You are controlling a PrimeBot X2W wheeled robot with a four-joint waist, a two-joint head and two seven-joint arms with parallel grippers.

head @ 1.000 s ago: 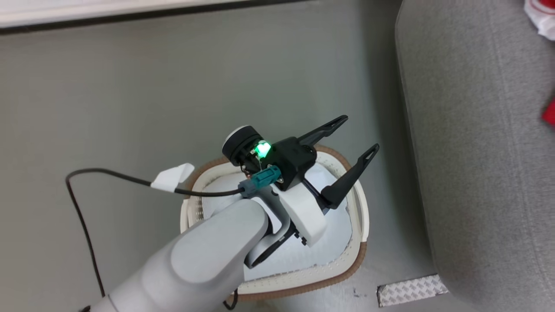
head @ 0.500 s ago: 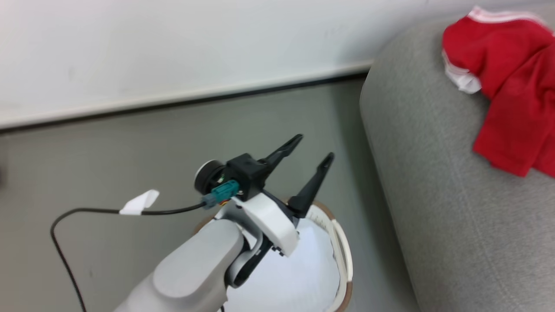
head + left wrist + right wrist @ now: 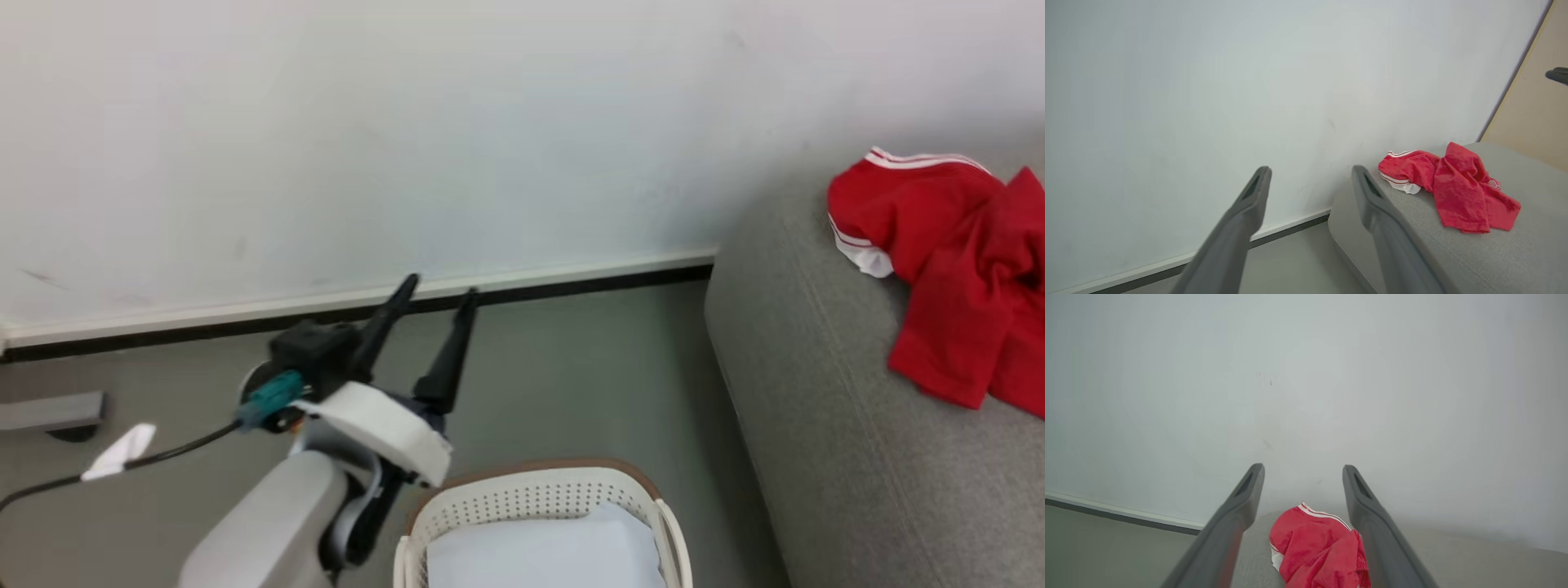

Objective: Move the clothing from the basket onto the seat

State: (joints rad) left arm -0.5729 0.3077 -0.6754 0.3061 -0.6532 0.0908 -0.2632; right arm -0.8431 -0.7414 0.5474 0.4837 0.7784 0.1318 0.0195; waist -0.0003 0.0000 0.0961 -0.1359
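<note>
The red clothing [image 3: 947, 261] with white stripe trim lies crumpled on the grey seat [image 3: 816, 425] at the right, near the wall. The cream basket [image 3: 531, 494] with its brown rim stands on the floor at the bottom centre, and a pale flat bottom shows inside it. My left gripper [image 3: 441, 287] is open and holds nothing; it hangs left of the basket and points toward the wall. Its wrist view has the clothing [image 3: 1453, 188] to the right of the open fingers [image 3: 1249, 204]. My right gripper [image 3: 1303, 468] is open too, with the clothing [image 3: 1318, 547] low between its fingers, farther off.
A white wall and a dark baseboard [image 3: 571, 282] run behind the grey floor. A black cable with a white tag [image 3: 122, 449] trails from my left wrist. A low grey object [image 3: 49, 408] sits at the far left. A beige panel [image 3: 1535, 114] borders the wall beyond the seat.
The head camera has tilted up, bringing the wall and the clothing on the seat into view. My left gripper has left the space over the basket for its left side, still open.
</note>
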